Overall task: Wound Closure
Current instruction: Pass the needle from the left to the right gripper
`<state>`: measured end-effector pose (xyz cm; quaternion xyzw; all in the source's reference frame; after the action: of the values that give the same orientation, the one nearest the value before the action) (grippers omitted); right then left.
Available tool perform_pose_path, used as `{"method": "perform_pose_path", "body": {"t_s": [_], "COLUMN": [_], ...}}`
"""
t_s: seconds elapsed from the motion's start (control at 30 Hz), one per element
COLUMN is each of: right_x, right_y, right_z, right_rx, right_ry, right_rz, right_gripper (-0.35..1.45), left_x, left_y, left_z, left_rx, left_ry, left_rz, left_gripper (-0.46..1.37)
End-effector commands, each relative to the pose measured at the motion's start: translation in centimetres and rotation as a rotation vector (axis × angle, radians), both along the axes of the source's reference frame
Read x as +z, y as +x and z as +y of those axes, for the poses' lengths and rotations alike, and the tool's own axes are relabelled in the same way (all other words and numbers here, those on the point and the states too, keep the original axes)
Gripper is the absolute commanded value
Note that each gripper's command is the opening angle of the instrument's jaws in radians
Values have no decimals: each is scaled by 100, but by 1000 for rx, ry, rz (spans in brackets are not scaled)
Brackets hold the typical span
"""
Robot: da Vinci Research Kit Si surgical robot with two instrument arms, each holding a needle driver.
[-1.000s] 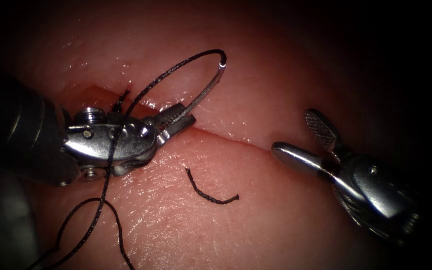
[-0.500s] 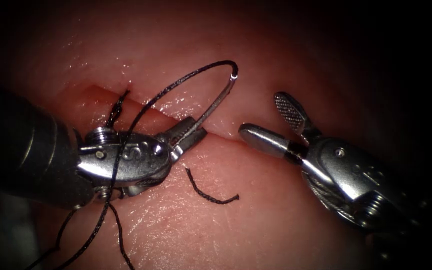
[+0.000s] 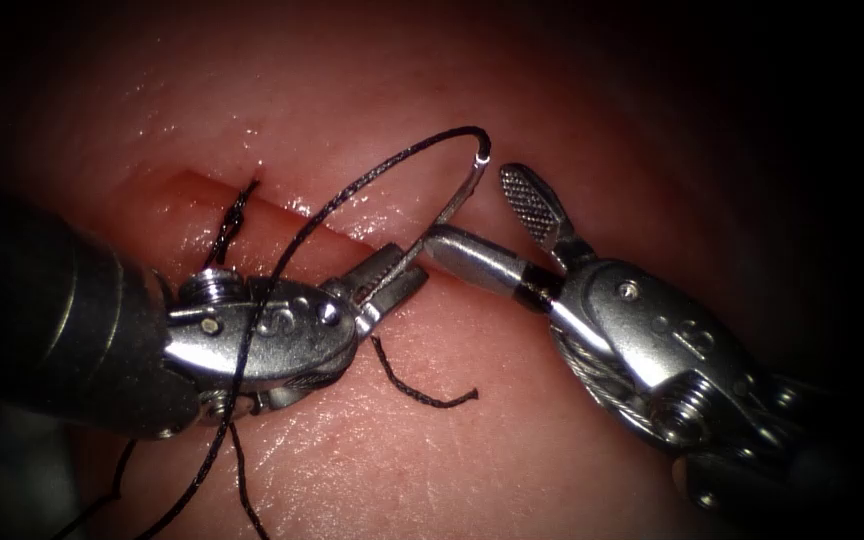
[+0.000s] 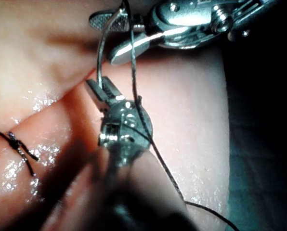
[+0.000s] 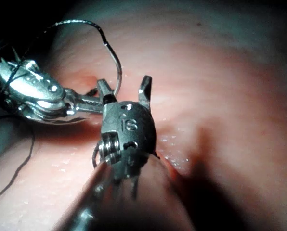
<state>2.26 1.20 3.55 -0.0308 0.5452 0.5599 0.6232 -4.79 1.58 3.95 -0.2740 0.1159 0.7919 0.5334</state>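
Note:
My left tool is shut on the curved needle near the end far from the thread, just above the cut. The needle arcs up free of the tissue. The black thread leaves its upper end, loops left and crosses over the left tool. My right tool is open, one jaw on each side of the needle's upper half. In the left wrist view the left tool holds the needle. In the right wrist view the open right tool straddles the needle.
A knotted stitch crosses the cut at its left end, also in the left wrist view as a stitch. A short cut piece of thread lies on the near tissue below the left jaws. Thread strands trail off at lower left.
The right tool has come in from the right, up and leftward, until its open jaws flank the needle. The left tool with the needle has shifted slightly right and down.

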Motion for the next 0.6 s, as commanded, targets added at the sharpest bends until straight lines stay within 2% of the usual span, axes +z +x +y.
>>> {"method": "perform_pose_path", "body": {"t_s": [0.03,0.17,0.3,0.6], "right_x": [0,0,0,4], "right_y": [0,2,6,17], "right_z": [0,0,0,0], "right_rx": [-5,1,14,21], "right_ry": [-1,0,15,16], "right_rz": [4,9,23,33], "right_gripper": [119,117,107,102], "left_x": [0,-2,-4,-9], "left_y": [0,-1,-4,-8], "left_z": [0,-1,-1,1], "left_rx": [4,5,6,0], "left_ry": [2,2,2,-4], "left_rz": [-6,-7,-13,-21], "left_gripper": [-35,-35,-35,-35]}}
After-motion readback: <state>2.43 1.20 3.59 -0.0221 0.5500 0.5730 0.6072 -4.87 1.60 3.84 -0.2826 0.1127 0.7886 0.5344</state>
